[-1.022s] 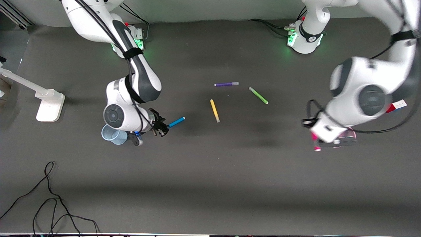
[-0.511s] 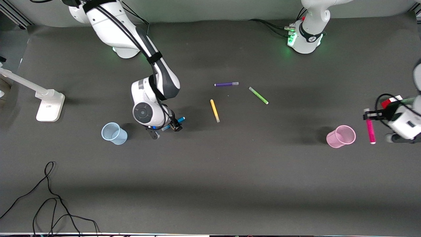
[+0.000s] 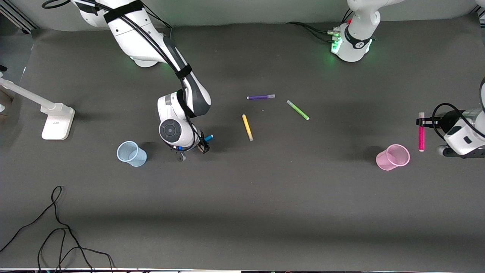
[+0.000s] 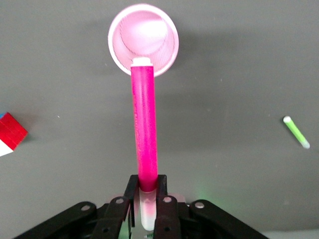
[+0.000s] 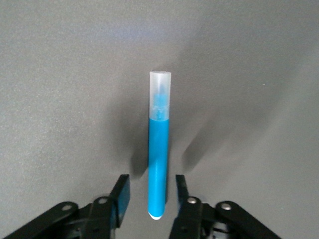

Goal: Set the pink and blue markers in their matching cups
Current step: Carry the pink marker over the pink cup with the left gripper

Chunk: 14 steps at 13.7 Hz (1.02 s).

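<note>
The left claw (image 3: 420,122) sits at the right edge of the front view, above the counter (image 3: 265,197), its arm largely cut off by the frame. It is clamped on the pink marker (image 3: 421,132); the left wrist view shows the fingers (image 4: 131,191) pinching the marker (image 4: 144,134) at its pale end, with the other end pointing at the open mouth of the pink cup (image 4: 143,40). In the front view the pink cup (image 3: 393,157) stands on the counter at lower right, just beside the marker.

The right claw (image 3: 194,146) is in the left-centre of the front view, mostly hidden under its own wrist, so only the tip of the blue marker (image 3: 207,138) pokes out. The right wrist view shows the fingers (image 5: 121,194) spread, one on each side of the blue marker (image 5: 159,154), with a gap on both sides; the marker's lower end is in full view between them. The blue cup (image 3: 130,153) stands near this claw, at the lower left of it in the frame.

A purple pen (image 3: 260,97), a yellow pen (image 3: 247,127) and a green pen (image 3: 298,110) lie in the centre. In the left wrist view, the green pen (image 4: 296,132) is wholly in view.
</note>
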Tool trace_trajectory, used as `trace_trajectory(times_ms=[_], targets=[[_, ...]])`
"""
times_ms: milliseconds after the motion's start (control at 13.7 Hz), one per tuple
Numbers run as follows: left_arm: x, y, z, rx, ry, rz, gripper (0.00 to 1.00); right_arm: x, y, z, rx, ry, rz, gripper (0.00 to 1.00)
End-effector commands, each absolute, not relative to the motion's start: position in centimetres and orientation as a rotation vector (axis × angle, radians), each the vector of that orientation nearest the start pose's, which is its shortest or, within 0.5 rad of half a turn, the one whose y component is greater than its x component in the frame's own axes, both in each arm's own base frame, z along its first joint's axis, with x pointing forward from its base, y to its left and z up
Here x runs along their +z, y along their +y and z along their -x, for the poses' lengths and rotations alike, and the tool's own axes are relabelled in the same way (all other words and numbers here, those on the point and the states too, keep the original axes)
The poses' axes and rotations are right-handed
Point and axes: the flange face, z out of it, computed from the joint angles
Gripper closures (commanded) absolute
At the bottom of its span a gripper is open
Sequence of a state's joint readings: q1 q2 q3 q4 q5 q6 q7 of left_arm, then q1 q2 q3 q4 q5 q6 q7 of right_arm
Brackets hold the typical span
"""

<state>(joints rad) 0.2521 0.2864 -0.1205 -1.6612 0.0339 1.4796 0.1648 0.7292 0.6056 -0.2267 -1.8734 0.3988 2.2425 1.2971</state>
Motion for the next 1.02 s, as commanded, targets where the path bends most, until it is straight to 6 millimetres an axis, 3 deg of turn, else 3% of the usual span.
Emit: trace_trajectory(times_ms=[0, 146, 219, 292, 584, 949], targets=[[40.7, 8.9, -59.1, 0.881, 0.129, 3.049, 1.00, 17.2, 31.9, -52.6, 0.373, 1.637, 2.715, 0.57], [39.1, 8.7, -60.5, 0.989, 0.144, 3.024, 1.00, 16.8, 32.0, -52.6, 0.367, 1.663, 2.704, 0.60], [38.4, 8.5, -61.3, 1.039, 0.152, 3.000, 1.00, 16.8, 32.8, -52.1, 0.366, 1.647, 2.712, 0.76], [37.4, 8.7, -62.1, 1.091, 0.149, 2.979, 1.00, 16.8, 33.2, -51.9, 0.366, 1.637, 2.720, 1.00], [33.1, 7.3, -64.4, 1.182, 0.190, 2.899, 1.00, 18.2, 32.2, -52.9, 0.352, 1.640, 2.698, 1.00], [28.9, 7.6, -64.9, 1.209, 0.201, 2.872, 1.00, 27.8, 28.1, -57.4, 0.381, 1.680, 2.641, 1.00]])
